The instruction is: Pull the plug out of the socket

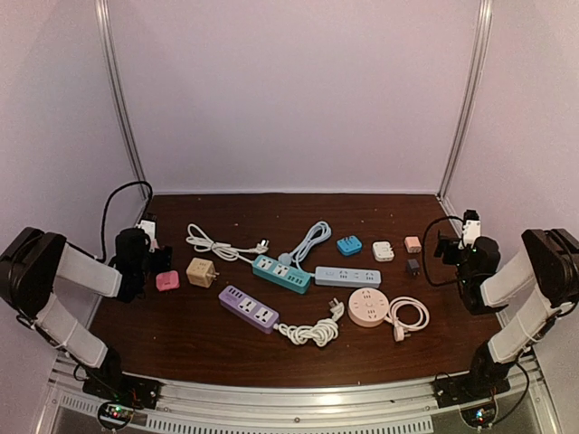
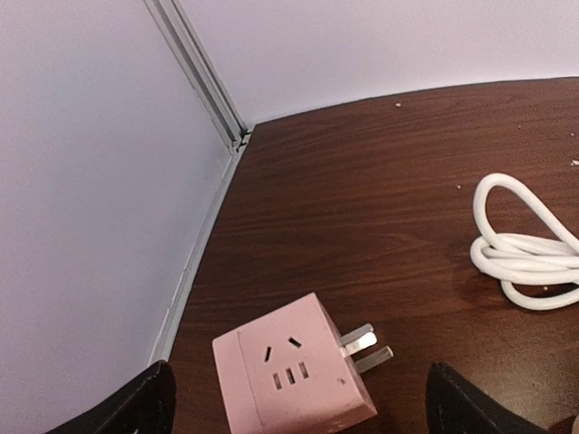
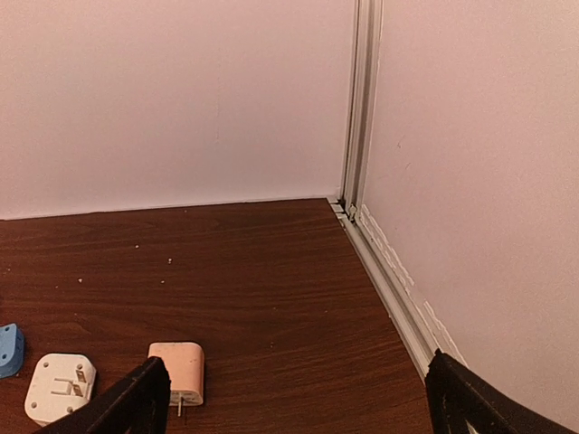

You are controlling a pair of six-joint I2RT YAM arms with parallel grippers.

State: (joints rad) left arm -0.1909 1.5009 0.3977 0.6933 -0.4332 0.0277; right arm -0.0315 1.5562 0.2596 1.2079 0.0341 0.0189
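left gripper [image 1: 159,260]: wide open, empty, just beside pink adaptor [image 1: 167,280]. teal power strip [image 1: 280,274], centre of counter [image 1: 181,336]: plug [image 1: 286,259] seated, pale cable [image 1: 312,240] trailing back. advice: pin strip, draw plug straight out. right gripper [image 1: 447,246]: wide open, empty.

Bench [image 1: 181,344] centre: plugged strip [image 1: 280,274], second strip [image 1: 347,277] just right, third strip [image 1: 248,309] in front-left; round socket [image 1: 368,307] right of third; cube adapter [image 1: 167,280] far left
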